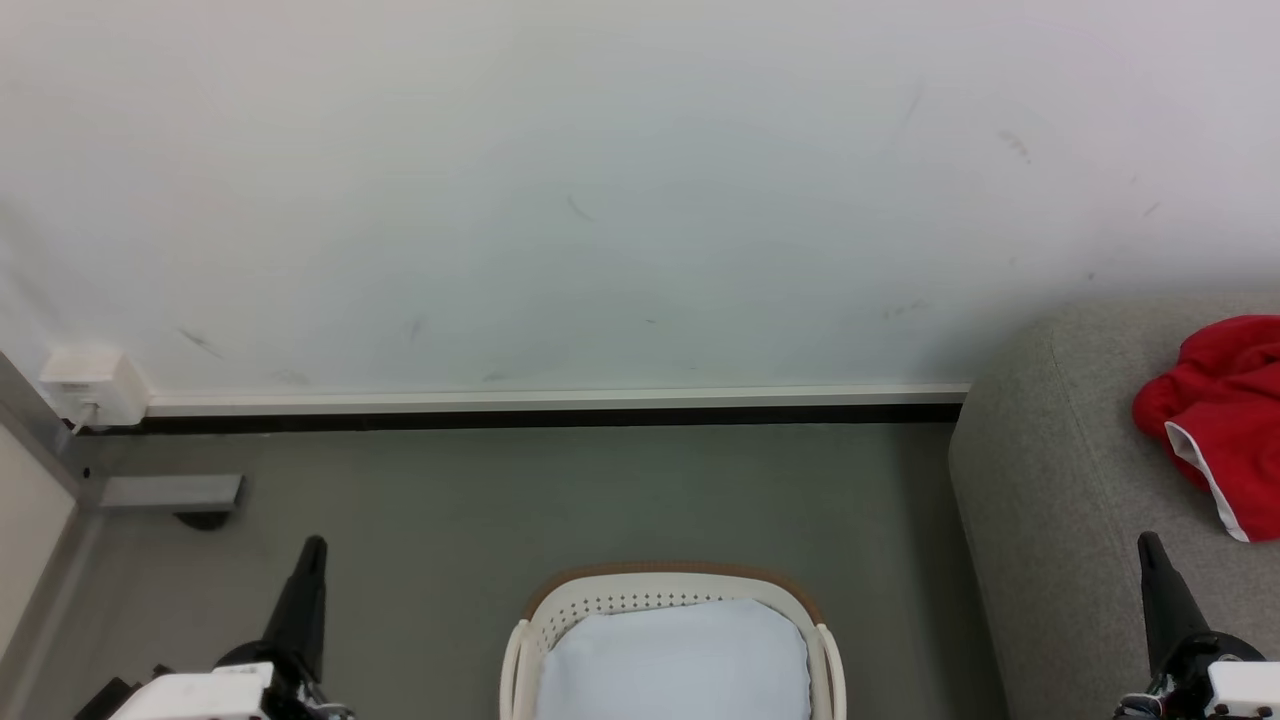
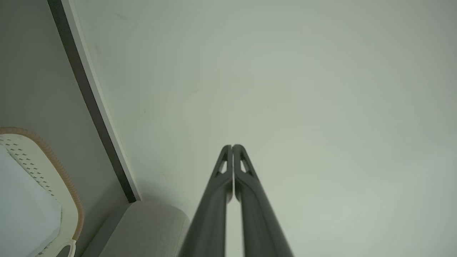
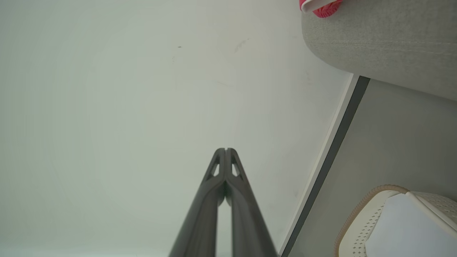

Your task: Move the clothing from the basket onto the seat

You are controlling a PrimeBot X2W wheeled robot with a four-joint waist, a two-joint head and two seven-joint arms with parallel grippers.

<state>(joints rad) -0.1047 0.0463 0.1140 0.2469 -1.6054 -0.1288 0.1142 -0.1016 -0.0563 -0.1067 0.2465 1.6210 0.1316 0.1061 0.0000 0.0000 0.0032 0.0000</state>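
Beside basket [image 1: 668,577] | left pincer [image 1: 313,550] closed, empty | right pincer [image 1: 1150,547] closed, empty

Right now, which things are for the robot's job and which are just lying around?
For the job: bright red fabric clothing with white trim; large light grey fabric sofa; cream-white perforated plastic basket with brown rim.
Just lying about: plain pale blue-white cloth; small white wall box.
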